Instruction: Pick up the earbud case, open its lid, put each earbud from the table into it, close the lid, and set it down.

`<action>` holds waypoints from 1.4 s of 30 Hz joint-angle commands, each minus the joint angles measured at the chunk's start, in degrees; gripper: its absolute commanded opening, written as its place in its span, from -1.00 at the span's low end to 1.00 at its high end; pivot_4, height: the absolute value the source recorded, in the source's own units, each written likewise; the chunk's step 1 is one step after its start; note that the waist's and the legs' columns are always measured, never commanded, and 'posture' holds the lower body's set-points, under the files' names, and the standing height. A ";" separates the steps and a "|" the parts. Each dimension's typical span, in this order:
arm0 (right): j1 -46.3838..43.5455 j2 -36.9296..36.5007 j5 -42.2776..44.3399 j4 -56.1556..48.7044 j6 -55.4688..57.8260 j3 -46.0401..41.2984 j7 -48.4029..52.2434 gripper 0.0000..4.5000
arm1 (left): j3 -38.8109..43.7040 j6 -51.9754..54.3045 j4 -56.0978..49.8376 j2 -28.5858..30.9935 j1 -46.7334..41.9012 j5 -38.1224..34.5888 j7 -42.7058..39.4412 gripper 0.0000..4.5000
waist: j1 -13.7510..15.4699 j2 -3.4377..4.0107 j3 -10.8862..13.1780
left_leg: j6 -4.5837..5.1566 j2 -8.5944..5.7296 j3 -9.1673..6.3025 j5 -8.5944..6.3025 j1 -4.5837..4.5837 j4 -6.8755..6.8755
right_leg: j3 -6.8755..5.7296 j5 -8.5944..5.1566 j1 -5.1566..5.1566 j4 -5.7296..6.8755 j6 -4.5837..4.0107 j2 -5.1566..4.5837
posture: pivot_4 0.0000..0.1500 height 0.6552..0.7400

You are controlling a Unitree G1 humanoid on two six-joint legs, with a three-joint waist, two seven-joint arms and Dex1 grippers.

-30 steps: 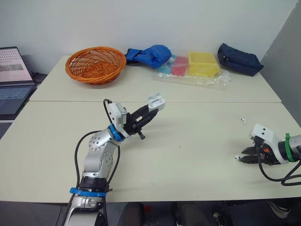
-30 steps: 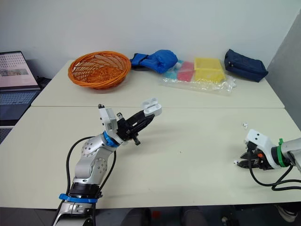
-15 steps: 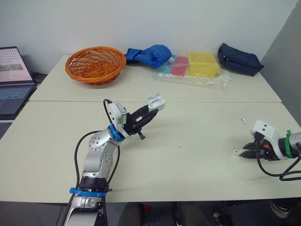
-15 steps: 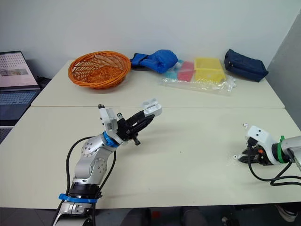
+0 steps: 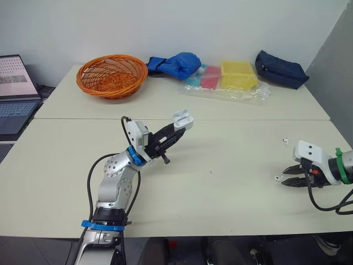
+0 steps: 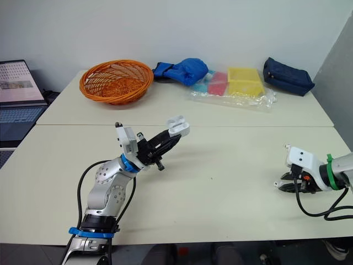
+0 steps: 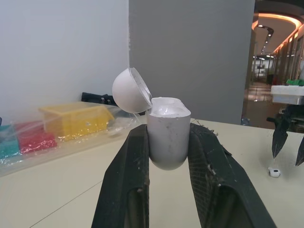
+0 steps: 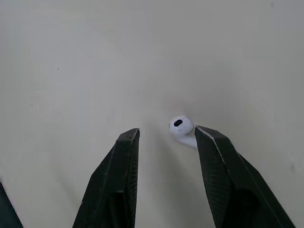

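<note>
My left gripper (image 5: 177,126) is raised over the middle of the near table, shut on the white earbud case (image 7: 167,137). The case stands upright between the fingers with its lid (image 7: 130,90) flipped open. My right gripper (image 5: 285,178) is low over the table at the right, open. A white earbud (image 8: 181,127) lies on the table below its fingertips. The same earbud (image 5: 277,178) sits just off the fingertips in the head view. A second earbud (image 5: 285,141) lies farther back, near the right edge.
On the far table stand an orange basket (image 5: 112,74), a blue bundle (image 5: 176,64), a plastic bag of coloured boxes (image 5: 229,80) and a navy pouch (image 5: 280,69). A laptop (image 5: 14,94) sits off the left side. A seam (image 5: 220,120) runs between the two tables.
My right gripper has drawn back a little to the right and its fingers are as far apart as before. The earbud by it has shifted slightly on the table. The left arm and case have stayed put.
</note>
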 commanded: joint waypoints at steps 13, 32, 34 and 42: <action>-9.25 4.93 -12.73 11.73 -20.76 9.45 4.86 1.00 | -0.18 0.40 -3.34 0.08 0.52 -0.89 0.45 -0.66 | -0.08 0.02 0.01 | 0.00 -0.01 0.02 0.00 0.02 0.01 | 0.03 0.00 -0.01 0.06 -0.01 0.03 | 1.00 1.00; -13.80 7.99 -19.05 16.00 -22.96 13.03 7.79 -0.34 | -0.43 0.72 -5.18 -0.02 1.76 -0.85 1.53 -0.66 | -0.03 0.02 0.01 | 0.00 0.01 0.02 0.00 0.03 0.04 | 0.04 0.01 -0.01 0.10 -0.01 -0.02 | 1.00 1.00; -14.17 8.31 -19.45 16.63 -23.38 13.02 7.87 -0.65 | -0.44 0.69 -5.09 -0.04 1.70 -0.88 1.47 -0.66 | -0.02 0.02 0.01 | 0.00 0.01 0.02 0.00 0.03 0.05 | 0.04 0.01 -0.01 0.12 -0.01 -0.02 | 1.00 1.00; -14.56 8.47 -19.09 17.63 -22.80 12.11 8.69 -0.82 | -0.47 0.55 -4.88 -0.03 1.77 -1.00 0.98 -0.66 | -0.05 0.02 0.01 | 0.00 0.01 0.02 0.00 0.04 0.07 | 0.05 0.02 -0.01 0.13 -0.01 -0.01 | 1.00 1.00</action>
